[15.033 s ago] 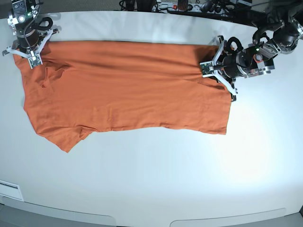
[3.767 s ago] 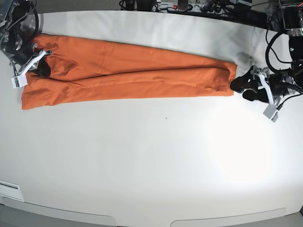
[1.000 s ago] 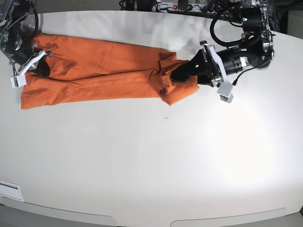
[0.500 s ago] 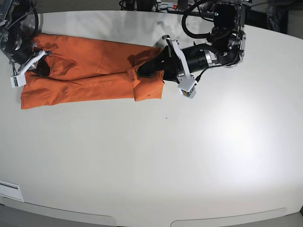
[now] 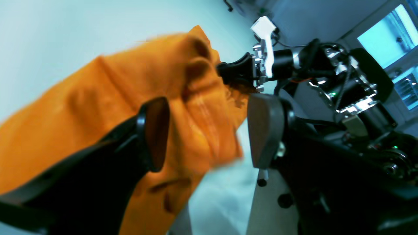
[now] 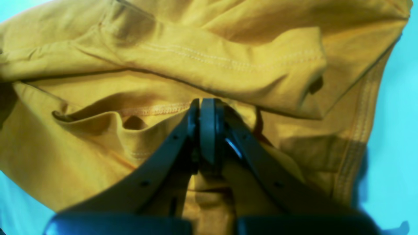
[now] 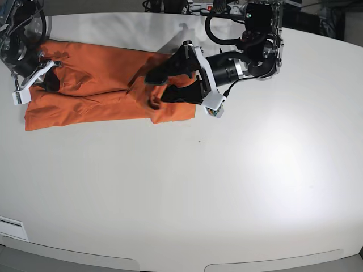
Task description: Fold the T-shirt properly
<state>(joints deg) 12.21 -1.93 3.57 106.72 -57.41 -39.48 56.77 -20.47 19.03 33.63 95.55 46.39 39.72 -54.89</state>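
Observation:
The orange T-shirt (image 7: 96, 79) lies as a long folded strip at the table's back left, with its right end doubled over toward the left. My left gripper (image 7: 152, 89) hovers over that doubled end with its jaws wide apart. In the left wrist view (image 5: 209, 130) the shirt (image 5: 98, 98) shows between and behind the spread fingers. My right gripper (image 7: 45, 76) is at the shirt's left end. In the right wrist view (image 6: 207, 130) it is shut on a fold of the fabric (image 6: 228, 55). The neck tag is hidden.
The white table (image 7: 198, 187) stretches out in front of and to the right of the shirt. Cables and a power strip (image 7: 198, 7) run along the back edge. A white label (image 7: 11, 226) sits at the front left edge.
My left gripper carried the shirt's right end further left over the strip, and its jaws have opened. The right gripper has stayed in place, shut on the left end.

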